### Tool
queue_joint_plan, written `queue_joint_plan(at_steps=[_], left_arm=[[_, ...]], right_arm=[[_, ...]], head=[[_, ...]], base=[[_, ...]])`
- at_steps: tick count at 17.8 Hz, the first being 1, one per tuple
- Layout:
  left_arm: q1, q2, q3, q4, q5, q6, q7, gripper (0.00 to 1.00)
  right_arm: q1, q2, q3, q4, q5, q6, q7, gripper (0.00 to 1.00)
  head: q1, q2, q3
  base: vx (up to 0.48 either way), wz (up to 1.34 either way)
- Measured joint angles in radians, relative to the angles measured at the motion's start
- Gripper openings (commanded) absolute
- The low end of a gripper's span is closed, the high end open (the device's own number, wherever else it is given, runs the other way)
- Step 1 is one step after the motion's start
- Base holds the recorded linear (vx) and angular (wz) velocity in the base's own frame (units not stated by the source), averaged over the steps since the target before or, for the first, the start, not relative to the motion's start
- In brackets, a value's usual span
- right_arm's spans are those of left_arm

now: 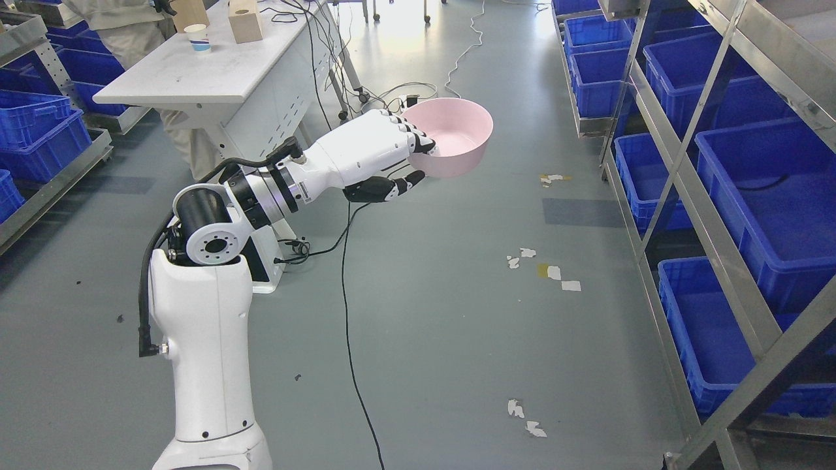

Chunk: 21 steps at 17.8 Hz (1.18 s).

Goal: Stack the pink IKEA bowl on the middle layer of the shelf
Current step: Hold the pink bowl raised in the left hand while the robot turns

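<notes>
A pink bowl [452, 136] is gripped by its near rim in the left hand [385, 156], well apart from the shelf [686, 176], where such a rim-only hold could be lost.

Left arm of the humanoid. Upper segment [206, 352]: smooth glossy white shell, widening upward, with small dark screw holes near its lower end. Elbow joint [208, 228]: black cylindrical housing beside a white disc cap bearing a ring of small holes around a central bore. Black cable [145, 287]: runs along the outer side, looping from a side connector to the elbow. Forearm: white casing with black and silver collar rings. Robot hand [385, 156]: white back plate, black-jointed fingers [418, 140], black thumb.
</notes>
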Motion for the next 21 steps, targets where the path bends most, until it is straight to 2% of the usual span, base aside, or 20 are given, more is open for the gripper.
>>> queue_joint_plan(at_steps=[21], left_arm=[[-0.003,0.0,0.007,-0.006,0.0,0.0,0.02,0.03]], right_arm=[[0.0,0.0,0.0,0.0,0.0,0.0,0.0,1.0]], head=[[0.0,0.0,0.0]], base=[[0.286,-0.02]])
